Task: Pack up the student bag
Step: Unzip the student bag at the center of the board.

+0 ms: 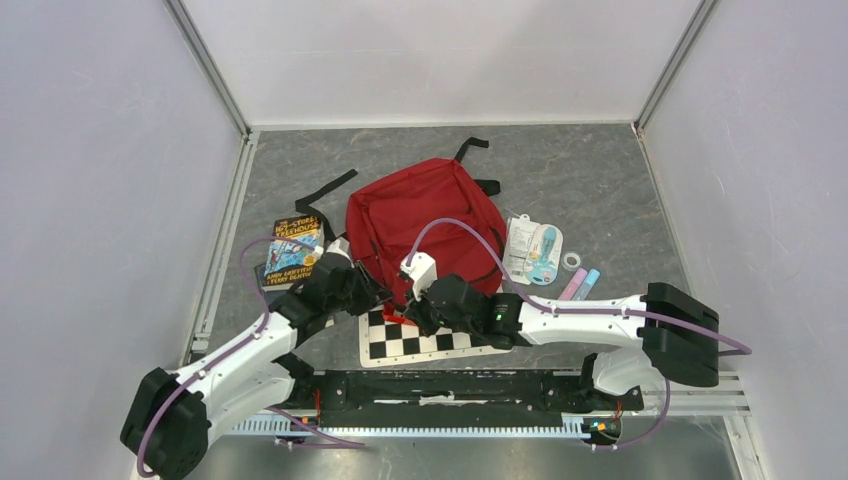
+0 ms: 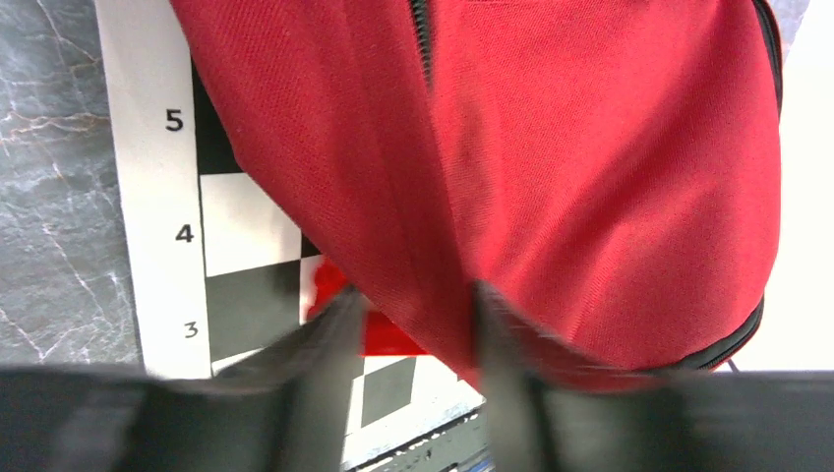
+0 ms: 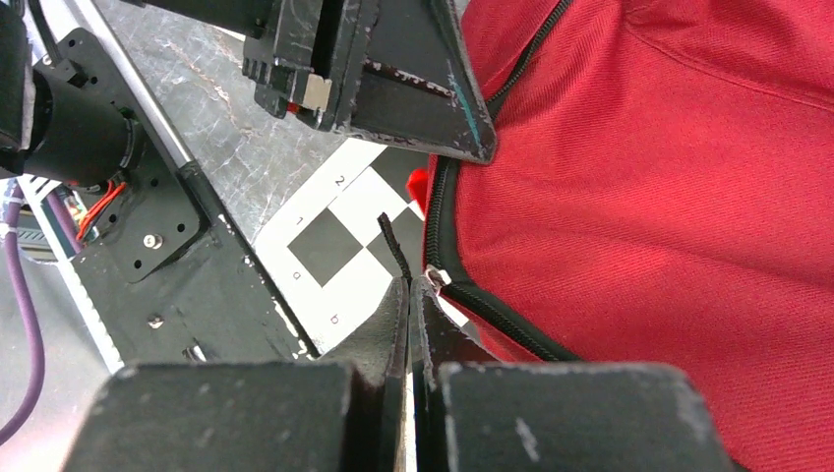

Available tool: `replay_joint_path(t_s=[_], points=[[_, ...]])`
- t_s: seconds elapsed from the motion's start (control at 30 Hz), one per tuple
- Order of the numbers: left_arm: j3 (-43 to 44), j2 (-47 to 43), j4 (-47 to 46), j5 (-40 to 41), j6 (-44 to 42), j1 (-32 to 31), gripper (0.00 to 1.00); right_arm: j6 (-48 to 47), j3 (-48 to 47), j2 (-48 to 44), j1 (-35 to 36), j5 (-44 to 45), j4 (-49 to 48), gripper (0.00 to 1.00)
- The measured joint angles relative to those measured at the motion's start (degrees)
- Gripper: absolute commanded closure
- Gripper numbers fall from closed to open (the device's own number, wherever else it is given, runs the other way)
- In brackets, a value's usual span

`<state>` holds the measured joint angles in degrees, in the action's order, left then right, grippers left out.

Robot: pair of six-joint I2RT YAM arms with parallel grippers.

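The student bag [image 1: 425, 220] is a red backpack lying flat in the middle of the table, with its near edge over a chessboard mat [image 1: 440, 342]. My left gripper [image 1: 378, 292] is at the bag's near left edge. In the left wrist view a fold of the red fabric [image 2: 590, 177] runs between its blurred fingers [image 2: 329, 364], so my left gripper [image 2: 413, 315] grips it. My right gripper [image 3: 411, 287] is shut on the black zipper pull cord [image 3: 393, 241], beside the metal slider [image 3: 440, 278] of the black zipper.
A book [image 1: 295, 252] lies left of the bag. A packaged item [image 1: 535, 250], a tape roll [image 1: 572, 261] and highlighters [image 1: 580, 284] lie to its right. A small bright red piece [image 2: 388, 336] shows on the mat under the bag's edge. Black straps [image 1: 325, 190] trail to the far left.
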<state>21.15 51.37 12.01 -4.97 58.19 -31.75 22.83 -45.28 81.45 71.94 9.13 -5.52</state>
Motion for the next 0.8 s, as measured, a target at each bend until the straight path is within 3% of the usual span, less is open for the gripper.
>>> replay_joint_path(t_s=[0.07, 0.47, 0.8], points=[[0.1, -0.1, -0.5, 0.3, 0.2, -0.2, 0.98, -0.3, -0.1, 0.0, 0.1, 0.7, 0.1, 1.0], [6.0, -0.8, 5.7, 3.2, -4.4, 0.1, 0.98, -0.2, -0.4, -7.2, 0.6, 11.8, 5.6, 1.0], [6.1, -2.3, 9.6, 3.6, -8.6, 5.9, 0.98, 2.6, -0.2, -12.0, 0.8, 21.1, 12.4, 1.0]])
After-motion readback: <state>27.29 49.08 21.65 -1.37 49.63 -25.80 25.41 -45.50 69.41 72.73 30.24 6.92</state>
